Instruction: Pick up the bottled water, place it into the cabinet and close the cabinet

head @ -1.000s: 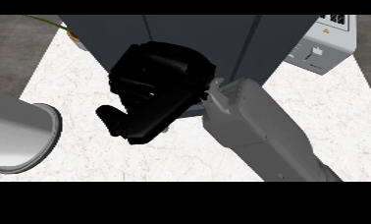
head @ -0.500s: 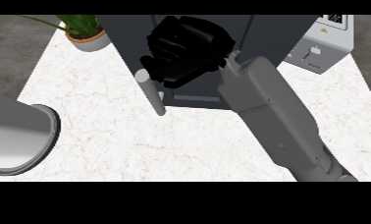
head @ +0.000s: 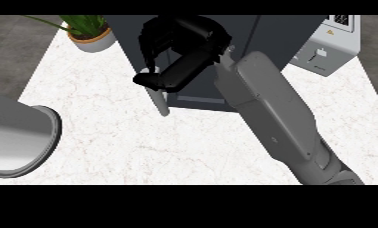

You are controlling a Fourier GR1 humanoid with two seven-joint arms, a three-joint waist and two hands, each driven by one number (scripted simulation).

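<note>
One right hand (head: 181,54) at one cabinet (head: 280,37)

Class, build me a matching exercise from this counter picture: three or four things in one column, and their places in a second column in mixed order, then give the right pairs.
Things:
1. plant
2. toaster
3. right hand
4. cabinet

Places:
A. at the view's top right, on the counter
B. in front of the cabinet's left part
C. at the view's top left, in a pale pot
D. top middle, dark grey, between plant and toaster

Pairs: 1-C, 2-A, 3-B, 4-D
</note>
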